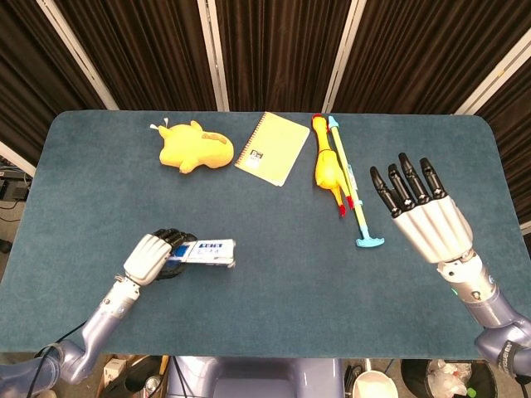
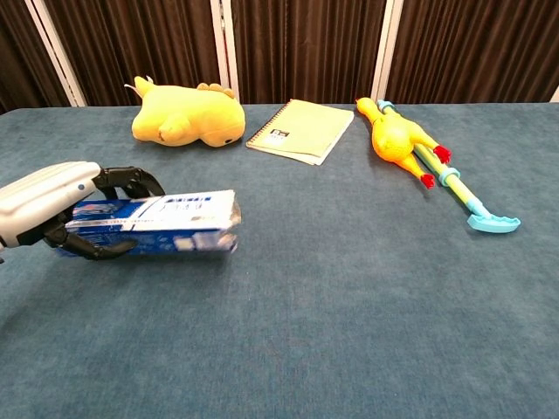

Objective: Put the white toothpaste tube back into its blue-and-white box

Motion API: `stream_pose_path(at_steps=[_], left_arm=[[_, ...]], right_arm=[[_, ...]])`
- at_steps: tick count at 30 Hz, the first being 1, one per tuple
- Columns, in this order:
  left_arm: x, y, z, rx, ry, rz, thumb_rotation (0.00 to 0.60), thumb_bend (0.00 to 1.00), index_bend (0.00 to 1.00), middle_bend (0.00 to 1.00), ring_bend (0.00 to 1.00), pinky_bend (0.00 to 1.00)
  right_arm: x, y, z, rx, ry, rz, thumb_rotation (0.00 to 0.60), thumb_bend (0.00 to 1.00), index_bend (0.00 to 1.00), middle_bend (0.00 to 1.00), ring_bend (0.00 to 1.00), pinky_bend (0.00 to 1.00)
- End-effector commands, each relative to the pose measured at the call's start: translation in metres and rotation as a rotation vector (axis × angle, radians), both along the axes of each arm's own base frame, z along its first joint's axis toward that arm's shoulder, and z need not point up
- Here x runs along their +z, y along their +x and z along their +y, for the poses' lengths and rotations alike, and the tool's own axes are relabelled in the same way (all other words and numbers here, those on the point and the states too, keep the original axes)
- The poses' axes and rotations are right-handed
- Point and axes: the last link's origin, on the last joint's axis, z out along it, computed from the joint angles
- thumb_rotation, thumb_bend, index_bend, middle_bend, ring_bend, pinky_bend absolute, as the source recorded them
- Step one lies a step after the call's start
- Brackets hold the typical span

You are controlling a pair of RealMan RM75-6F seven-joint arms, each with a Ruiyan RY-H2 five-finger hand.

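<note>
My left hand (image 1: 154, 256) (image 2: 54, 207) grips the blue-and-white toothpaste box (image 1: 206, 252) (image 2: 157, 223) by its left end, low over the table at the front left. The box lies level with its free end pointing right. No white tube shows in either view; I cannot tell whether it is inside the box. My right hand (image 1: 421, 212) hovers open above the right side of the table, fingers spread and pointing away, holding nothing. It shows only in the head view.
A yellow plush toy (image 1: 196, 148) (image 2: 184, 114), a yellow spiral notebook (image 1: 271, 148) (image 2: 301, 128), a rubber chicken (image 1: 327, 166) (image 2: 397, 139) and a long blue-and-yellow stick toy (image 1: 353, 192) (image 2: 471, 204) lie along the far half of the blue table (image 1: 274, 282).
</note>
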Motion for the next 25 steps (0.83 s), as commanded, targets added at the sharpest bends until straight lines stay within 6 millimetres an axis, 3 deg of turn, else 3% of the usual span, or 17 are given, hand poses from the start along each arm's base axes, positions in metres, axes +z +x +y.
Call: stream_pose_path(at_steps=[1,6,9,11,14,17,25], left_arm=[[0.026,0.0,-0.006,0.079,0.006,0.077,0.6,0.07,0.03,0.01,0.0,0.03],[0.053,0.003,-0.015,0.118,0.059,0.073,0.6,0.07,0.02,0.01,0.0,0.03],[0.073,0.0,-0.024,0.145,0.1,0.051,0.6,0.07,0.02,0.01,0.0,0.03],[0.09,-0.005,-0.036,0.156,0.122,0.042,0.6,0.07,0.02,0.01,0.0,0.03],[0.114,-0.015,-0.054,0.168,0.151,0.05,0.6,0.07,0.02,0.0,0.0,0.03],[0.133,-0.027,-0.07,0.173,0.179,0.091,0.6,0.07,0.02,0.0,0.0,0.03],[0.166,-0.065,-0.109,0.201,0.231,0.175,0.6,0.07,0.01,0.0,0.0,0.0]], right_arm=[[-0.006,-0.005,0.007,-0.036,0.028,-0.022,0.6,0.45,0.27,0.41,0.27,0.38],[-0.021,-0.022,0.026,-0.157,0.117,-0.085,0.6,0.45,0.25,0.39,0.26,0.37],[-0.032,-0.039,0.044,-0.307,0.203,-0.109,0.6,0.45,0.16,0.32,0.21,0.31],[-0.038,-0.052,0.063,-0.438,0.279,-0.154,0.6,0.45,0.07,0.24,0.14,0.22],[-0.043,-0.068,0.086,-0.592,0.348,-0.23,0.6,0.45,0.03,0.12,0.02,0.09],[-0.045,-0.084,0.104,-0.715,0.382,-0.29,0.6,0.45,0.01,0.04,0.0,0.02],[-0.042,-0.122,0.145,-0.9,0.372,-0.423,0.6,0.44,0.0,0.0,0.0,0.0]])
